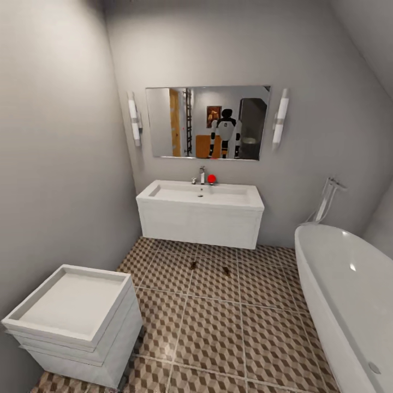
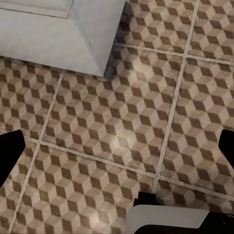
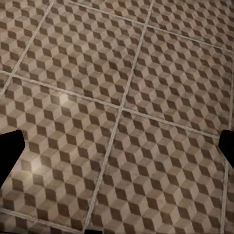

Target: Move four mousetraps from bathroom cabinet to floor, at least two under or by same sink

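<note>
I see two traps on the floor mid-frame, just before the sink. My left gripper points down at tile, fingers spread, empty; my right gripper likewise.

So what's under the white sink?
Below the sink is patterned floor. Two small brown things, likely mousetraps, lie on the tiles just in front of it. The strip right underneath, against the wall, is hidden by the sink's body.
</note>
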Tool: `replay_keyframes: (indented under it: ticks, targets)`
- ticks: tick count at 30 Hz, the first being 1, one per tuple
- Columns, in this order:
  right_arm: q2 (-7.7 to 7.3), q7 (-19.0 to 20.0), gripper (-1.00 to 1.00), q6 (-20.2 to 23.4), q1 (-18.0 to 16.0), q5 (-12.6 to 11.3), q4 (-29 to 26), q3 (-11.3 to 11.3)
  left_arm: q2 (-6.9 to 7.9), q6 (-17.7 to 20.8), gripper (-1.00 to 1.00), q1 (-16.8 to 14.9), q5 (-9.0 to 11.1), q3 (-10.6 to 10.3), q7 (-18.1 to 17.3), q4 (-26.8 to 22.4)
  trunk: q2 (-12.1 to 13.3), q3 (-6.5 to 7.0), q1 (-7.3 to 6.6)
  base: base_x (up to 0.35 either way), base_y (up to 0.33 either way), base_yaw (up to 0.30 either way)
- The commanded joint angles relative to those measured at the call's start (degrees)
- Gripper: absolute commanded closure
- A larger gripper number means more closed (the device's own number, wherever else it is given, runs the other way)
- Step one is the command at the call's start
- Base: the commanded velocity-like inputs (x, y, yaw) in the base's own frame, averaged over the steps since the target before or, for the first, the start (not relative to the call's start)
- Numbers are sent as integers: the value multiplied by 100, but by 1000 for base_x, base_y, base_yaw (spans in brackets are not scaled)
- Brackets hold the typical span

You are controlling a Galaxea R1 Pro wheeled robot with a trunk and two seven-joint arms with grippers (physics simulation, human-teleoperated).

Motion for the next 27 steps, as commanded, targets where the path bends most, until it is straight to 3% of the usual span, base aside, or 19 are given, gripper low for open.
replay_keyframes:
  ticks: [1, 27]
  targets:
    - [-1, -9, -100, -16, -3, -57, 0, 53, 0, -12, -100, -5, 23, -49, 27, 2, -12, -13, 3, 0, 0, 254]
    - [7, -8, -100, -15, -3, -52, 0, 53, -41, -12, -100, -5, 23, -52, 22, 23, -12, -13, 3, 0, 0, 254]
